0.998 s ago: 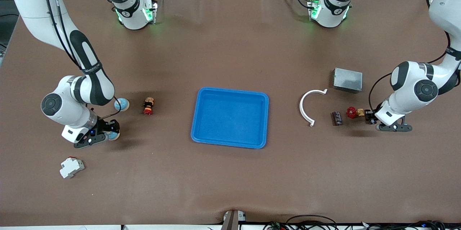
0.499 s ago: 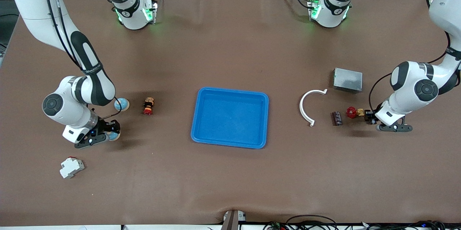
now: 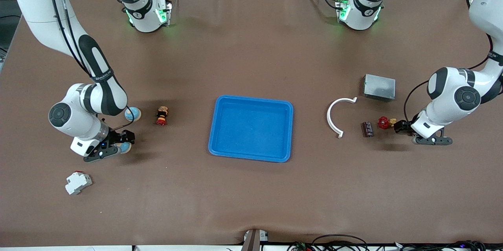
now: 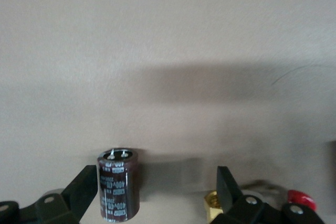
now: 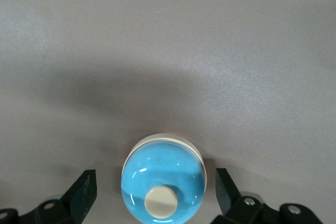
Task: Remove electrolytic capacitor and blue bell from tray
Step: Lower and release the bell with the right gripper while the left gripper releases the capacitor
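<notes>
The dark brown capacitor (image 3: 367,129) lies on the table toward the left arm's end. My left gripper (image 3: 399,126) is low beside it and open. In the left wrist view the capacitor (image 4: 118,191) sits close to one of the fingers (image 4: 84,187) of the left gripper (image 4: 156,192), which does not grip it. A blue bell (image 3: 125,148) with a cream knob rests on the table under my right gripper (image 3: 122,143). The right wrist view shows the bell (image 5: 163,182) centred in the right gripper (image 5: 155,192), whose open fingers (image 5: 224,190) stand apart from it.
A blue tray (image 3: 251,98) sits mid-table. A red-handled brass valve (image 3: 383,122) lies against the left gripper's side. A white curved piece (image 3: 329,115) and grey box (image 3: 379,87) are nearby. A second blue bell (image 3: 132,114), a small figure (image 3: 161,116) and a white breaker (image 3: 78,182) lie toward the right arm's end.
Both grippers have gone from partly open to wide open. Both hands have shifted slightly. The capacitor and the bell stay on the table.
</notes>
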`<state>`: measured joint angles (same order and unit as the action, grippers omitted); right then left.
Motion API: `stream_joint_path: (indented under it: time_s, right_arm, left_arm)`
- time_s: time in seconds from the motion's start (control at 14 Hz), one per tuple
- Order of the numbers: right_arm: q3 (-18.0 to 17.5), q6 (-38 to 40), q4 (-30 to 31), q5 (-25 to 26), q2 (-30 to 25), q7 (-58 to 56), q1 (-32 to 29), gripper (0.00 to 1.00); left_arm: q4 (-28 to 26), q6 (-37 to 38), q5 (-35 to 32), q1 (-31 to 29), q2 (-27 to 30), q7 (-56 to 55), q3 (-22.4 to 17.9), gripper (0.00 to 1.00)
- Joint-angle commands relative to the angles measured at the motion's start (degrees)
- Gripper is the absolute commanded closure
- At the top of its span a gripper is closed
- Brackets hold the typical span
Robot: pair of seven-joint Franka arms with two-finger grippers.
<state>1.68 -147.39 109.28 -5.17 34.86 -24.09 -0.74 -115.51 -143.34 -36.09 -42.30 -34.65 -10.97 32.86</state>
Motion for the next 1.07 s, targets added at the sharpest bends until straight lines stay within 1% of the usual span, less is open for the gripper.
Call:
stream_joint_path:
  time_s: [0.0, 0.14, 0.29, 0.36, 0.5, 0.71, 0.93, 1.0]
  right_arm:
    - [-0.45, 2.27, -0.12, 0.34, -1.37, 0.45, -0.14, 0.00]
    - [-0.63, 5.25, -0.12, 0.34, -3.38, 3.24, -0.05, 0.00]
    - [-0.63, 11.04, -0.47, 0.34, -6.37, 6.59, 1.26, 0.00]
    - [-0.63, 14.20, -1.17, 0.34, -8.12, 8.78, 1.70, 0.00]
    - [-0.54, 20.71, -1.53, 0.34, -12.16, 14.92, 3.02, 0.00]
    - [-0.28, 28.45, -1.53, 1.57, -18.14, 22.49, 6.53, 0.00]
    - [-0.54, 33.81, -1.35, 6.92, -25.70, 27.15, 8.29, 0.00]
    - [-0.63, 36.27, -1.44, 7.10, -27.98, 28.21, 8.39, 0.00]
  left_arm:
    - [2.20, 5.94, -0.47, -1.02, 1.34, 0.60, 2.90, 0.00]
    - [5.97, 14.01, -0.47, -1.03, 1.43, 0.69, 5.45, 0.00]
    - [11.07, 25.07, -0.21, -1.03, 1.87, 0.69, 8.52, 0.00]
    - [13.70, 29.30, 1.27, -1.11, 1.69, 0.87, 9.84, 0.00]
    - [16.88, 32.94, 7.07, -1.11, 2.65, 1.04, 10.12, 0.00]
    - [18.65, 35.14, 11.20, -1.37, 6.86, 1.13, 10.21, 0.00]
    - [20.14, 37.51, 17.70, -2.43, 12.40, 4.72, 10.12, 0.00]
    - [21.19, 39.09, 18.94, -2.43, 13.63, 5.95, 10.12, 0.00]
